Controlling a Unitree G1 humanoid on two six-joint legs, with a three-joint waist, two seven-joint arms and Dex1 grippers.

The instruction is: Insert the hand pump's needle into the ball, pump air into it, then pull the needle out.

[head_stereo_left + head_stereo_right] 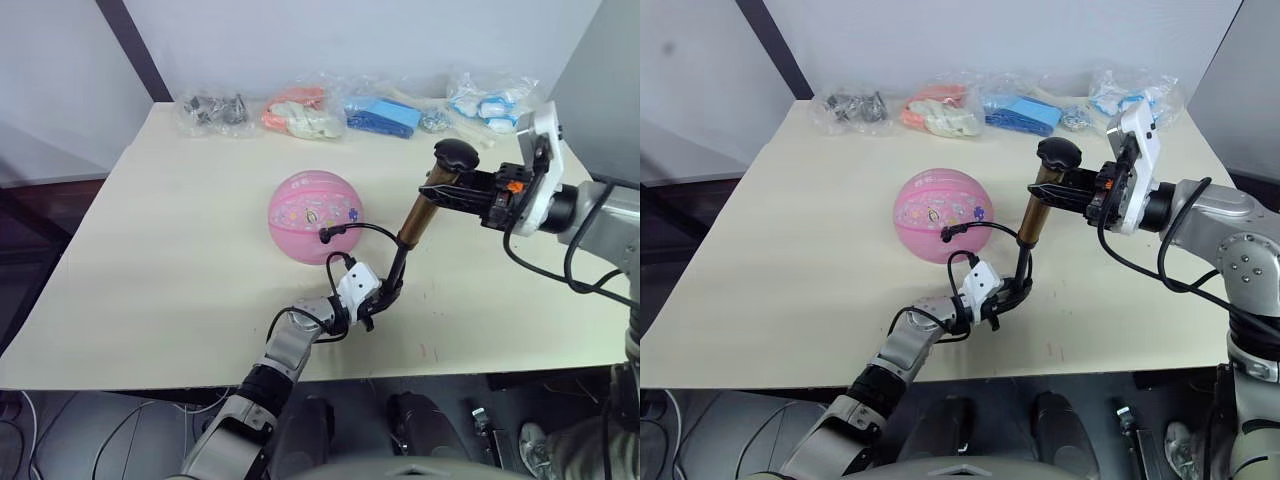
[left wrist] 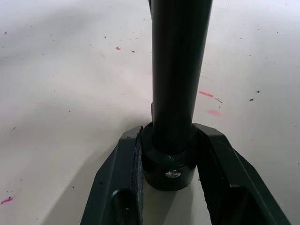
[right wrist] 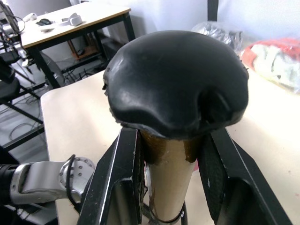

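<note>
The hand pump [image 1: 420,215] stood tilted on the bench [image 1: 160,260] beside the ball [image 1: 314,216], hose reaching its valve. Left gripper [image 1: 385,296] fingers clamped its base; right gripper [image 1: 432,190] fingers clamped below the handle. Pumping step judged underway; next: steady vertical strokes.

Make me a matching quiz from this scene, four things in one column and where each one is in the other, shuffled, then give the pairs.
Things:
1. left claw
2. right claw
3. ball
4. blue bag

Places:
A. middle of the table
B. clamped just under the pump's handle
C. far edge of the table
D. clamped on the pump's black bottom end

Pairs: 1-D, 2-B, 3-A, 4-C
</note>
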